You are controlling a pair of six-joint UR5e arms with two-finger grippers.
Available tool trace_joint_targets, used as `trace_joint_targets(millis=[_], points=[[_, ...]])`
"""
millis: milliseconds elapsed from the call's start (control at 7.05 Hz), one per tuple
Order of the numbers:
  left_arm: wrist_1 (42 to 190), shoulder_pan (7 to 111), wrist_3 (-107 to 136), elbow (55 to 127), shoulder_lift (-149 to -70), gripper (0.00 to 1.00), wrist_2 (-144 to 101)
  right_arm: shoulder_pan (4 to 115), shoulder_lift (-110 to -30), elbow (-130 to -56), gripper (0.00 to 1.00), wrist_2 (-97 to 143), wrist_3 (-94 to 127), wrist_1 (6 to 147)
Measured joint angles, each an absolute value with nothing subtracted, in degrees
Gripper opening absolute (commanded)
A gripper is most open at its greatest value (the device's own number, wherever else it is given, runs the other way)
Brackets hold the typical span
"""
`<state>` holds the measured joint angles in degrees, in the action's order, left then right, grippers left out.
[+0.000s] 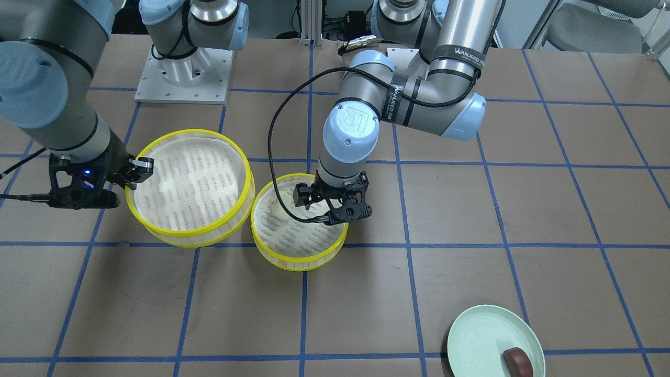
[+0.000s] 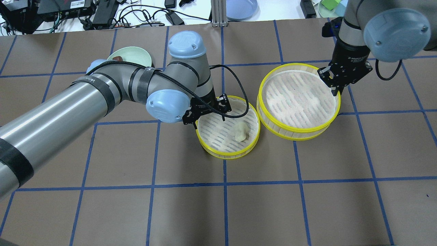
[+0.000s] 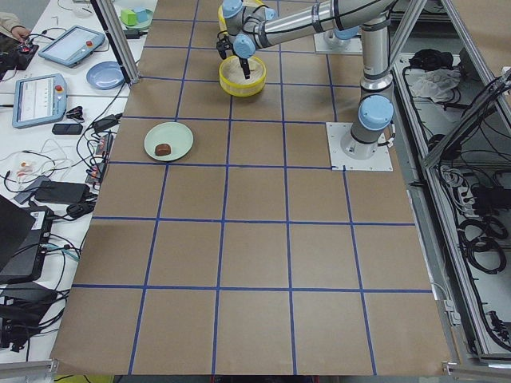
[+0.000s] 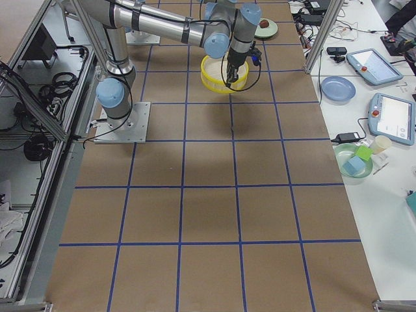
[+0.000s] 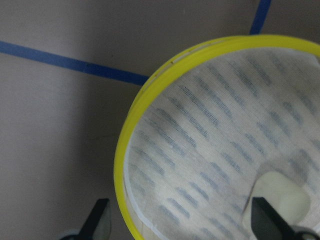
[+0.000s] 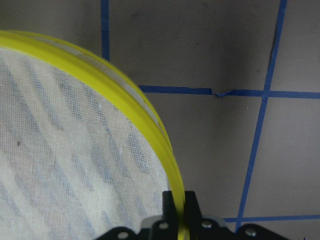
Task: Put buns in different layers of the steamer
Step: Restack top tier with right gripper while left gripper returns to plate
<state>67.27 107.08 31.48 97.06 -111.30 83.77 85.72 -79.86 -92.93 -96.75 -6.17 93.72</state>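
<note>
my left gripper (image 2: 208, 111): fingers spread, above cream-white oblong bun (image 2: 240, 131) lying in left yellow-rimmed white-mesh round steamer tray (image 2: 225, 154) | my right gripper (image 6: 178, 200): clamped on right matching tray (image 2: 297, 134) rim

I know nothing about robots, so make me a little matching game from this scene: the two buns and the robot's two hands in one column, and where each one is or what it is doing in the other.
Things:
1. cream bun
2. brown bun
3. left hand
4. right hand

Places or states:
A. pinching the yellow rim of the empty tray
B. lying on the green plate
C. open, above the filled tray
D. lying on a white cloth floor inside a yellow rim

Pairs: 1-D, 2-B, 3-C, 4-A.
</note>
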Motion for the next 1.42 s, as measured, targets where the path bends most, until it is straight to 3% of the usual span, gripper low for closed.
trace_joint_targets(millis=[709, 1419], points=[[65.47, 88.71, 9.29, 91.77, -110.89, 1.0, 90.03, 99.84, -74.78, -93.16, 0.0, -96.45, 15.88, 98.77], [44.11, 79.31, -1.65, 89.85, -119.53, 1.0, 92.24, 105.24, -70.59, -93.25, 0.0, -94.28, 22.9, 102.41]])
